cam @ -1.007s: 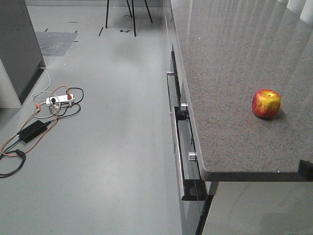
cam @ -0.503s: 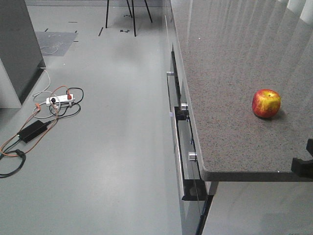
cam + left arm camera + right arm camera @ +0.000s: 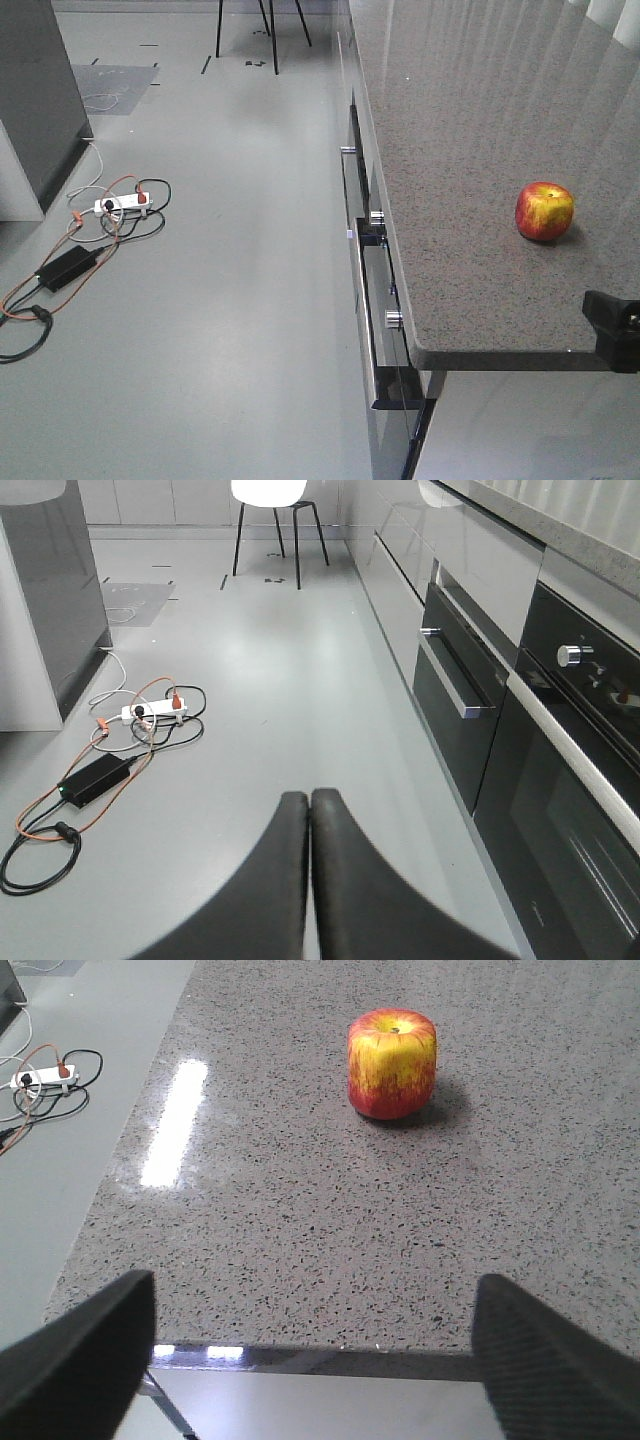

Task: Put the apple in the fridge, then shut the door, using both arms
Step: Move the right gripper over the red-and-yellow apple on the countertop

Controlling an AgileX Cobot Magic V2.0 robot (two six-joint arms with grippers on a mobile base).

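Sitting upright on the grey speckled stone counter [image 3: 250, 1210], well back from its near edge, the small round red-and-yellow apple [image 3: 392, 1064] looks firm, light and smooth-skinned, apt to roll, so a hold across its widest middle seems best. The black right gripper [image 3: 312, 1295] is spread wide, facing the apple but well apart. Only the left wrist view shows the black left gripper [image 3: 309, 810], fingers pressed together above the grey floor [image 3: 250, 680], with the dark oven fronts [image 3: 560, 780] beside it

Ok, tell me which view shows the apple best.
The right wrist view: the apple sits large, close and unobstructed on the counter, with its stem dimple visible. The front view shows it smaller, off to the right side. The left wrist view does not show it at all.
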